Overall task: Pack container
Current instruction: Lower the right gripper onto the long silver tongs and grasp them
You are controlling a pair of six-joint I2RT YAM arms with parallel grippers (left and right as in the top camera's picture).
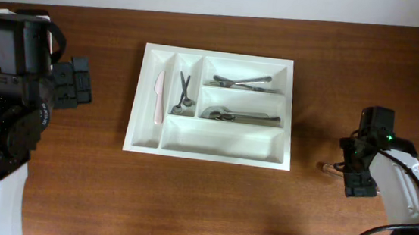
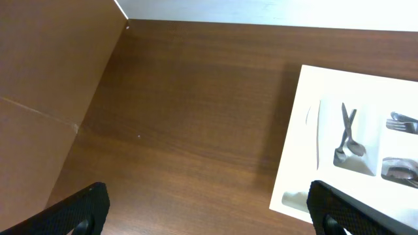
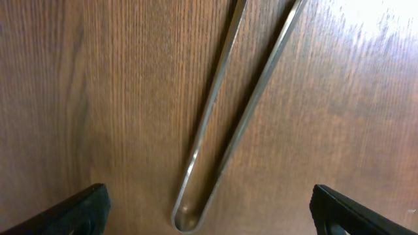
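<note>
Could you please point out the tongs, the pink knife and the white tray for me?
tongs (image 3: 212, 98): right wrist view, on one metal arm.
pink knife (image 1: 158, 98): overhead view, at its middle.
white tray (image 1: 223, 140): overhead view, bare floor of the long empty compartment.

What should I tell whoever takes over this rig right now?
Left gripper open, empty, over bare table left of the tray.
Right gripper open, straddling the tongs, which lie on the table right of the tray, not gripped.
Done: knife, forks and spoons are in the tray; its long front compartment is empty.
Left: grip the tongs and put them in the tray.
</note>
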